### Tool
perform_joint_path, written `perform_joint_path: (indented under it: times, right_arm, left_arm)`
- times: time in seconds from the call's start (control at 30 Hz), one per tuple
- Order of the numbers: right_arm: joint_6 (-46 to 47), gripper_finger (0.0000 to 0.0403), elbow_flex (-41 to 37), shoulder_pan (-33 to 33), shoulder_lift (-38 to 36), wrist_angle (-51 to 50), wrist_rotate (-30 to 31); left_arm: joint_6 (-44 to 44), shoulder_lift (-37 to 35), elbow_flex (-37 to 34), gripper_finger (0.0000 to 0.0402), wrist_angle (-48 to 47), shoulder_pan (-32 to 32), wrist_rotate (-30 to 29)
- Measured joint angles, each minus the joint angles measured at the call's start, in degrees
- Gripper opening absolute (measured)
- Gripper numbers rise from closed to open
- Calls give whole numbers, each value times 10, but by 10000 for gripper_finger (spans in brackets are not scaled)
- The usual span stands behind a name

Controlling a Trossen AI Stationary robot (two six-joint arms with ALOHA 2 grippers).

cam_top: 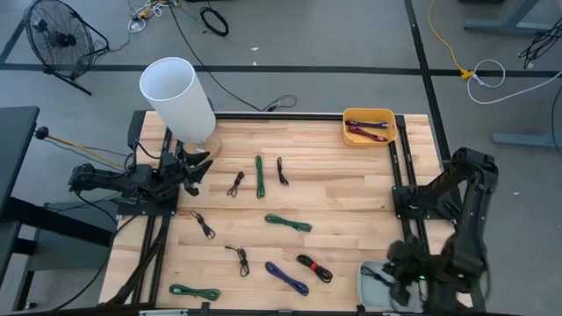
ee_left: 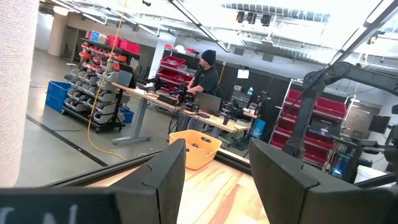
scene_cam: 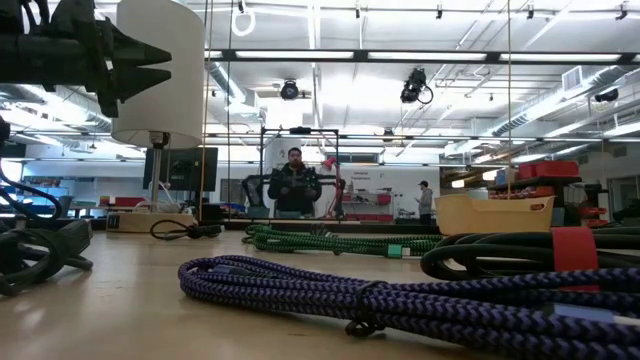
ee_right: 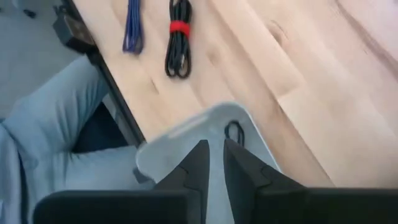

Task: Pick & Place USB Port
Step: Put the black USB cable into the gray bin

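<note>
Several coiled USB cables lie flat on the wooden table: a black one with a red band [cam_top: 313, 268] [ee_right: 178, 46], a purple one [cam_top: 287, 277] [scene_cam: 400, 300], green ones [cam_top: 288, 223] [cam_top: 260, 175] and small black ones [cam_top: 235, 183]. A grey tray [cam_top: 367, 297] [ee_right: 186, 134] sits at the near right corner with a small black cable [ee_right: 234, 132] in it. My right gripper [cam_top: 392, 279] [ee_right: 216, 160] hovers over the tray, its fingers a narrow gap apart with nothing between them. My left gripper [cam_top: 197, 167] [ee_left: 214, 180] waits open at the table's left side, above the wood.
A yellow bin [cam_top: 370, 126] [scene_cam: 495, 212] with cables in it stands at the far right corner. A tall white cylinder [cam_top: 178, 96] [scene_cam: 160, 70] stands at the far left, beside the left gripper. A person's leg [ee_right: 43, 143] shows beyond the near edge by the tray.
</note>
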Motion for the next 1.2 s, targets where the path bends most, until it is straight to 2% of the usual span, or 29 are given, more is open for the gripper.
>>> perform_joint_path:
  times: [0.1,0.23,0.4,0.8,1.2]
  right_arm:
    - [-82,50,0,-61,0,40,-20]
    - [-240,49,0,-130,4,134,-16]
    - [-392,58,0,-183,32,223,-22]
    - [-483,128,-1,-262,141,259,-173]
    - [-493,166,-1,-287,187,291,-198]
  left_arm:
    - [0,0,0,181,0,0,0]
    - [0,0,0,181,0,0,0]
    - [0,0,0,181,0,0,0]
    - [0,0,0,181,0,0,0]
    - [0,0,0,181,0,0,0]
